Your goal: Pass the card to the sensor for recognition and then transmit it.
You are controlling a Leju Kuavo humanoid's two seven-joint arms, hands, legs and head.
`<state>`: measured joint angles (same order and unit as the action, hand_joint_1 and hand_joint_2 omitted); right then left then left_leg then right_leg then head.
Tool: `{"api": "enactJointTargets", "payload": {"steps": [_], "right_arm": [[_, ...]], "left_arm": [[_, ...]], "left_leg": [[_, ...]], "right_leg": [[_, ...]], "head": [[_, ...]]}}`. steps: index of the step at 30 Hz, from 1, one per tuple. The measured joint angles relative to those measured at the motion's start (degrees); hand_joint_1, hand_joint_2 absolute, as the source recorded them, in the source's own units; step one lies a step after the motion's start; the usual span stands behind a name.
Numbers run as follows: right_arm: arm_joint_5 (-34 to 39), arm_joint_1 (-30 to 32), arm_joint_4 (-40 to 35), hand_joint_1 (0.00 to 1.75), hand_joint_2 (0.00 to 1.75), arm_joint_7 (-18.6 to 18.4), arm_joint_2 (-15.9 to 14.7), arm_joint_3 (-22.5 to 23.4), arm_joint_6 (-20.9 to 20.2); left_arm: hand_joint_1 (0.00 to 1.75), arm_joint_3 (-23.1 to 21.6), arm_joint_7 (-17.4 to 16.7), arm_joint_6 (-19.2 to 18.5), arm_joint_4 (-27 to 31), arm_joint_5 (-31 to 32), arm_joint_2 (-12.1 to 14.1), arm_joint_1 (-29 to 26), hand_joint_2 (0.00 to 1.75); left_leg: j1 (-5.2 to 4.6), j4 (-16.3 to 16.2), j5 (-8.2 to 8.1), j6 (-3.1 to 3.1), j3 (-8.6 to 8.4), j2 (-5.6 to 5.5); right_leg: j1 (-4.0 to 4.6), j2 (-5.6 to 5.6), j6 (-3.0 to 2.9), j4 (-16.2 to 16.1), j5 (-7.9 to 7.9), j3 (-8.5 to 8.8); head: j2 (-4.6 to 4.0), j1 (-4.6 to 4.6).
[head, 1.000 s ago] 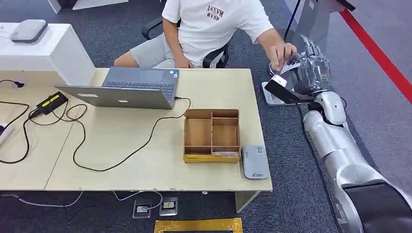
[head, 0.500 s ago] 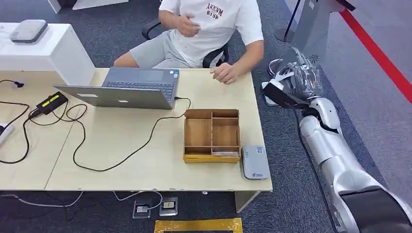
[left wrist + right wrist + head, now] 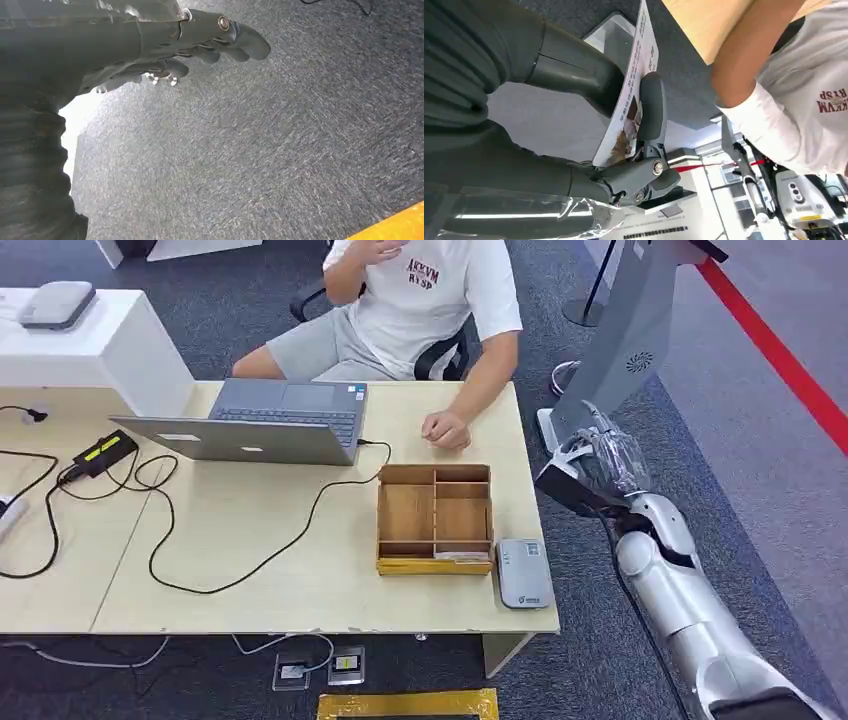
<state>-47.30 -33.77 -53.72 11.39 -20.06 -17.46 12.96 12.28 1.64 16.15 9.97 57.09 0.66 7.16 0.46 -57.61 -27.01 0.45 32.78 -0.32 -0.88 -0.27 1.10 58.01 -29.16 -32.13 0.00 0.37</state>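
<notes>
Glossy card [image 3: 631,95] pinched edgewise by right hand [image 3: 600,462]; thin grip risks slipping before grey sensor [image 3: 524,573] at tabletop [image 3: 300,580] corner.

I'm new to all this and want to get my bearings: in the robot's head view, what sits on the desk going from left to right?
Black charger with a yellow label → open laptop → wooden compartment tray → grey card sensor → beyond the desk edge, the robot's right hand holding the card.
</notes>
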Motion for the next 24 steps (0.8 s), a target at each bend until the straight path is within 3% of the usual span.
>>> {"api": "enactJointTargets", "payload": {"steps": [10,24], "right_arm": [[1.2,11.2,-16.1,1.75,1.75,-10.8,-2.2,-0.2,-10.4],[2.4,21.7,-31.5,1.75,1.75,-16.0,-3.6,-0.2,-15.6]], "left_arm": [[0.0,0.0,-0.3,0.9,0.0,-0.3,0.2,-0.2,1.75],[0.0,0.0,-0.6,1.9,0.0,-1.3,0.5,-0.2,1.75]], "left_leg": [[0.01,0.0,-0.04,-0.04,0.0,-0.02],[0.01,0.0,-0.05,-0.04,-0.03,0.08]], "right_leg": [[0.01,-0.03,0.0,0.0,-0.02,0.02],[0.01,0.05,0.0,0.0,-0.02,0.01]], "head": [[0.0,0.0],[0.0,0.0]]}}
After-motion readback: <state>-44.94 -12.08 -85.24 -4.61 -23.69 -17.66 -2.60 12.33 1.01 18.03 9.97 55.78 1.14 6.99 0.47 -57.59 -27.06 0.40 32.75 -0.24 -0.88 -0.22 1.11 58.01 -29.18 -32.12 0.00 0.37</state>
